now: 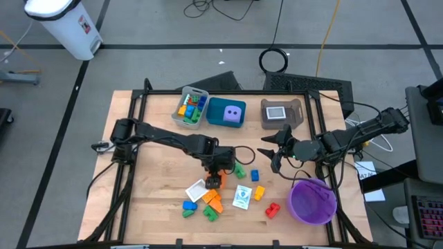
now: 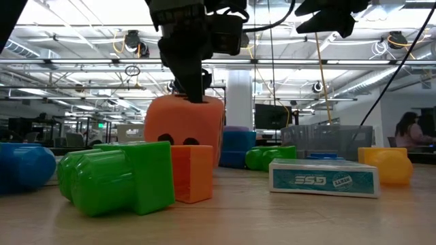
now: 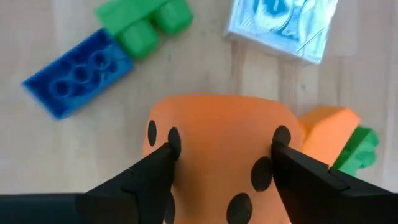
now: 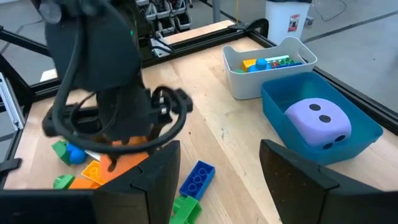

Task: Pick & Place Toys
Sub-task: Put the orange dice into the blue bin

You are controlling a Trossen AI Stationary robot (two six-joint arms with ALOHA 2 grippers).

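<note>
Because the orange die (image 3: 214, 155) sits among the bricks on the table (image 1: 149, 187), the left gripper (image 3: 221, 165) is part open above it, probably to lift it; the right gripper (image 4: 217, 180) waits open near the bowl (image 1: 313, 202).

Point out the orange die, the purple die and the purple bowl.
orange die (image 3: 217, 143): left wrist view, its dotted top face.
purple die (image 4: 317, 123): right wrist view, its upper face.
purple bowl (image 1: 331, 207): high view, its rim.

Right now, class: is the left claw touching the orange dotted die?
Not touching. The left wrist view shows both fingers of the left claw part open above the orange die, not pressed against its sides.
</note>
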